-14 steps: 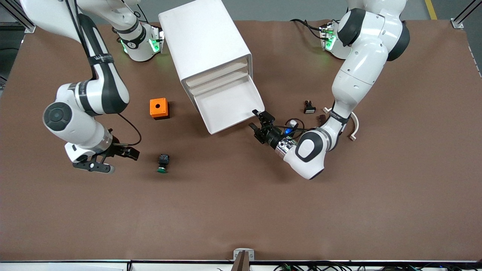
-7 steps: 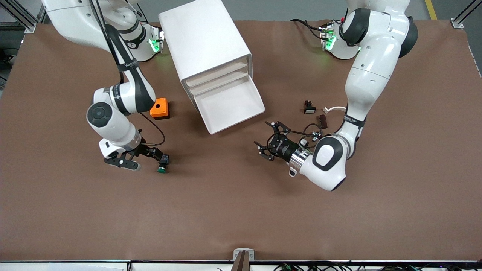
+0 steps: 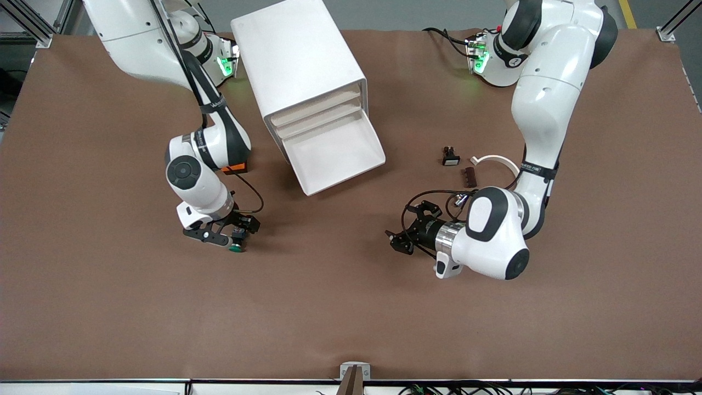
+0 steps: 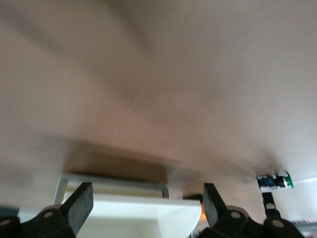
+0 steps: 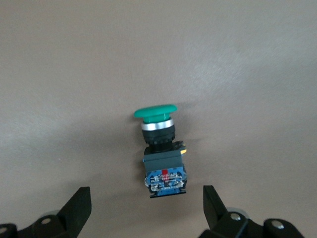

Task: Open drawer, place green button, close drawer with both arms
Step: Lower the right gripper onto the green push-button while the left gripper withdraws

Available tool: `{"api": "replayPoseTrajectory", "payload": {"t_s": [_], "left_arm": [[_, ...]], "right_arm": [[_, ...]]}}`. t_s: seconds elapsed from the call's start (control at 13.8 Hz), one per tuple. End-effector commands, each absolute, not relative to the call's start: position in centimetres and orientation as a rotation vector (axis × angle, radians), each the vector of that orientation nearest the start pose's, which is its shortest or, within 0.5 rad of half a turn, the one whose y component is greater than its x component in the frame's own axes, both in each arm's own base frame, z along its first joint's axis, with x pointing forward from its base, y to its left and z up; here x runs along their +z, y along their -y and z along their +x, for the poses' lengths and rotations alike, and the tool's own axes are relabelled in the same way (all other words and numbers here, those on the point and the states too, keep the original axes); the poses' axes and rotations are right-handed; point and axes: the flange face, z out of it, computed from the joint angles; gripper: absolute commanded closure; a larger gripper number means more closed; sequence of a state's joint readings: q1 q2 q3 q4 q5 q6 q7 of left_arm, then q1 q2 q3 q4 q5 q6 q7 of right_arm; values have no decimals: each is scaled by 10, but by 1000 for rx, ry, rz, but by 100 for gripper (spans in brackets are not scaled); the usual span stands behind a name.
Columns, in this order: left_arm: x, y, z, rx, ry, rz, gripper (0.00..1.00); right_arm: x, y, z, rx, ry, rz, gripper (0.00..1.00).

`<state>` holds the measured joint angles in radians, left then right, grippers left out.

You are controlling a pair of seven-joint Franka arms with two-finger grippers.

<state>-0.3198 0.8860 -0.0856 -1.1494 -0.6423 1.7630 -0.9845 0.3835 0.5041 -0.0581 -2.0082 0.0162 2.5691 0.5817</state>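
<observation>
Orange box (image 3: 237, 168) mostly hidden under right arm's wrist.

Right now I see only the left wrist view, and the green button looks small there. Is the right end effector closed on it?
Observer: No. The right wrist view shows the right end effector open. The button lies on its side between the fingers, and neither one touches it.
Operator: Is something inside the drawer?
Observer: The front view shows it pulled out of the cabinet, with nothing inside.
Operator: And where is my own end effector?
Observer: The left end effector is open over the table, apart from the drawer and toward the left arm's end.
</observation>
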Motion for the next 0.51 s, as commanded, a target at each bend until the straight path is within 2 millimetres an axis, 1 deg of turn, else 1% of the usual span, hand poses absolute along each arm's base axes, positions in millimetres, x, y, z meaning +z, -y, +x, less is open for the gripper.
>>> {"api": "replayPoseTrajectory", "payload": {"t_s": [0.0,0.07,0.29,0.43], "left_arm": [[300,332,671,776,1182,-3163,1],[311,335,674,666,1164,-3194,1],[315,351,676,398,1068,-3231,1],[316,360,674,290,1018,-3226,1]], "right_arm": [[189,-196,581,-83,-438,-3106,0],[184,-196,580,-73,-438,-3111,0],[178,-193,583,-60,-443,-3117,0],[177,-192,585,-60,-448,-3117,0]]}}
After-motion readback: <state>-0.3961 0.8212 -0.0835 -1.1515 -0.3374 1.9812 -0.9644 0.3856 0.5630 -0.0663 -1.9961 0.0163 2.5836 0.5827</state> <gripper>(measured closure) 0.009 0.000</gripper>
